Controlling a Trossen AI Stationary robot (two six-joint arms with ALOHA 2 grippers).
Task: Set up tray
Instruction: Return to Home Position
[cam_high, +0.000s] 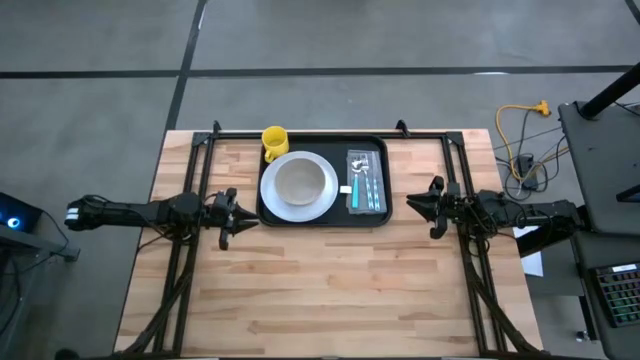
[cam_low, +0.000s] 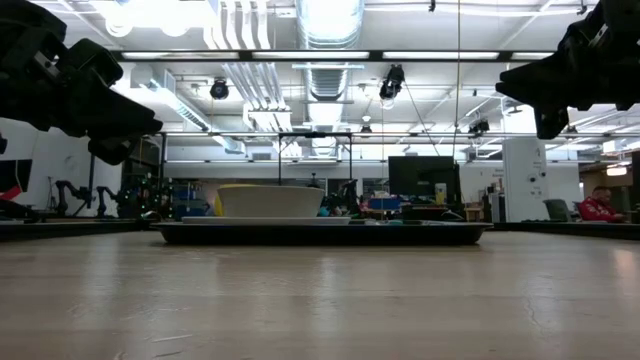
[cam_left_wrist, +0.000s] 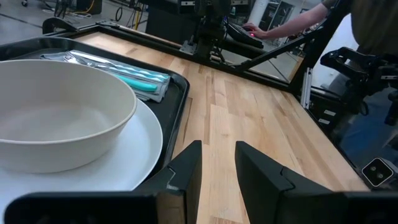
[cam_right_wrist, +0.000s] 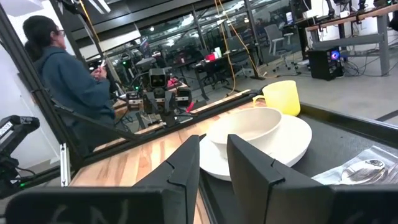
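The black tray (cam_high: 340, 215) lies on the wooden table, toward its far edge. On it stand a white plate (cam_high: 325, 205) with a white bowl (cam_high: 300, 182) in it, and a clear packet of cutlery with teal handles (cam_high: 366, 183). A yellow mug (cam_high: 275, 142) stands at the tray's far left corner. My left gripper (cam_high: 240, 215) hovers just left of the tray, pointing at it, its fingers (cam_left_wrist: 189, 165) a little apart with nothing between them. My right gripper (cam_high: 412, 203) hovers just right of the tray, its fingers (cam_right_wrist: 186, 163) likewise a little apart around nothing.
Black frame rails (cam_high: 200, 180) run along the table's far edge and both sides. Bare wood (cam_high: 330, 290) stretches from the tray to the near edge. A seated person (cam_right_wrist: 62, 81) and a person's arm (cam_left_wrist: 292, 25) show beyond the table.
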